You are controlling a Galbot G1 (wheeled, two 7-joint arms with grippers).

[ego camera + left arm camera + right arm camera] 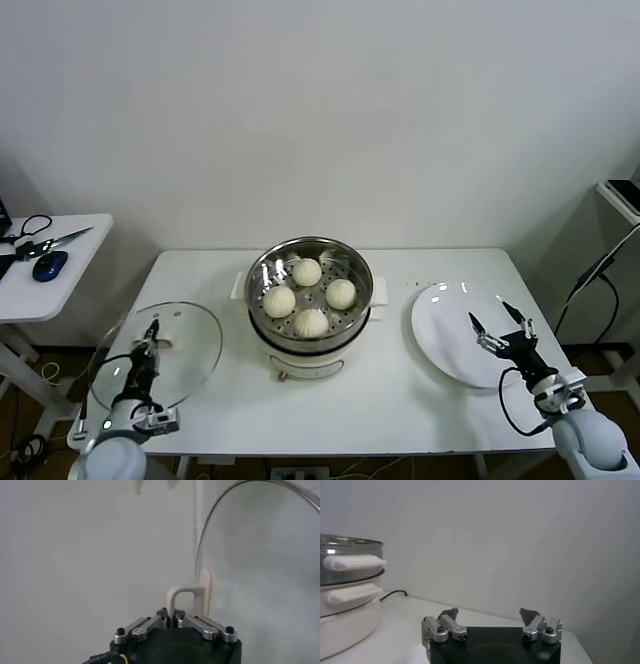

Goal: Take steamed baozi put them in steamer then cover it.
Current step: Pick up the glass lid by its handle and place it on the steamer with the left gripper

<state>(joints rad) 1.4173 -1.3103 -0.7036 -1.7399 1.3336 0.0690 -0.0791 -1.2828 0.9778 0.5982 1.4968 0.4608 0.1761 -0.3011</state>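
A plain white wall stands behind a white table [400, 400], and the steamer [310, 345] sits near the middle of it, a little toward the back edge, its shiny pot open at the top. Four steamed baozi [311, 323] lie inside on the perforated tray, close together in a loose diamond. The cover [195, 345] is held up over the table's left edge, near the front corner, well apart from the steamer, and its glass runs slightly past the edge. The left gripper [153, 333] is over the cover's centre and has clenched around the cream handle [190, 596]; in the left wrist view the fingers [150, 625] are pinched together on the handle's near leg, with the metal rim curving away beyond. A flat white plate [450, 345] lies toward the right edge of the table. The right gripper [499, 326] hovers over the plate's right side with its fingers spread wide and nothing between them. Off to the left is a small side table [70, 280] carrying a blue mouse [49, 265] and scissors [50, 243].
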